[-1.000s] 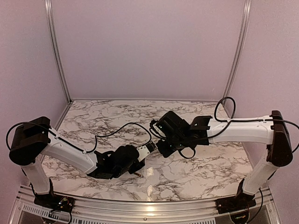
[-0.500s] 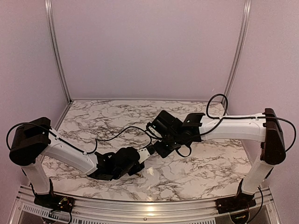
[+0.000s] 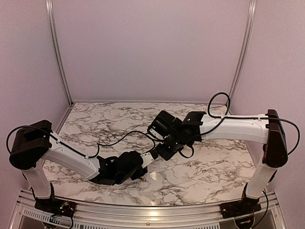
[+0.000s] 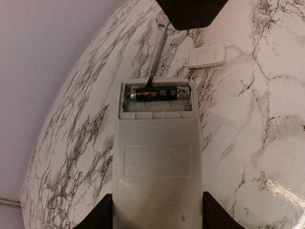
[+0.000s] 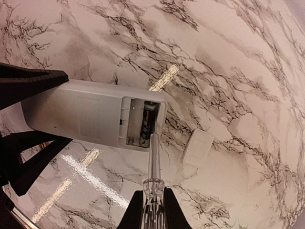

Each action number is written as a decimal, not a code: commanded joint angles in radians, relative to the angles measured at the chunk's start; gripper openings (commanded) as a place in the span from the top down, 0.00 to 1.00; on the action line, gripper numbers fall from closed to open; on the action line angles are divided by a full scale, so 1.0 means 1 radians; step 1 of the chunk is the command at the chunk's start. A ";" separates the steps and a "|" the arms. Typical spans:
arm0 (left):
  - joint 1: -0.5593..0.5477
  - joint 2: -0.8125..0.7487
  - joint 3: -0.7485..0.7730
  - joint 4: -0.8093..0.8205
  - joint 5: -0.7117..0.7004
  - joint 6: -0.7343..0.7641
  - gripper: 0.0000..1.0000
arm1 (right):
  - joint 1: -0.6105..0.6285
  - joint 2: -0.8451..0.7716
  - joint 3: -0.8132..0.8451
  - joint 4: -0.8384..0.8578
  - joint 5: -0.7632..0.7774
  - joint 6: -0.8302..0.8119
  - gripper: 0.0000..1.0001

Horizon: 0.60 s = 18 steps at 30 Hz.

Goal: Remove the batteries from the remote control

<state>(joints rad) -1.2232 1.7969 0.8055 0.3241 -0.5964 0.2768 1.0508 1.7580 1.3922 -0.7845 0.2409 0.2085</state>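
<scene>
My left gripper (image 4: pixel 157 210) is shut on the near end of the white remote control (image 4: pixel 157 152), which lies back-up with its battery bay open. One dark battery (image 4: pixel 159 93) lies in the far slot; the near slot looks empty, and no second battery shows. My right gripper (image 5: pixel 153 205) is shut on a long thin pale rod (image 5: pixel 154 152). The rod's tip reaches into the bay, against the battery (image 5: pixel 148 121). In the top view both grippers meet at the table's middle: left (image 3: pixel 143 162), right (image 3: pixel 159 151).
A small white battery cover (image 4: pixel 206 56) lies loose on the marble table beyond the remote; it also shows in the right wrist view (image 5: pixel 198 148). Black cables hang from both arms. Walls close off the table's back and sides.
My right arm has shifted and turned only a little, with the rod at the remote's open bay. The left gripper has shifted only slightly.
</scene>
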 commanded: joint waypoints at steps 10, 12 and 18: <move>-0.025 -0.007 0.010 0.093 -0.008 0.032 1.00 | 0.003 0.032 0.098 -0.130 -0.054 -0.043 1.00; -0.027 -0.010 0.001 0.110 -0.008 0.039 1.00 | -0.005 0.020 0.092 -0.127 -0.089 -0.051 1.00; -0.031 -0.026 -0.019 0.138 -0.005 0.052 1.00 | -0.047 -0.009 0.065 -0.116 -0.123 -0.072 1.00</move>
<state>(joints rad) -1.2427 1.7969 0.7933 0.3584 -0.5961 0.3119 1.0260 1.7714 1.4544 -0.8917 0.1791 0.1616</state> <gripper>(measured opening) 0.571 0.111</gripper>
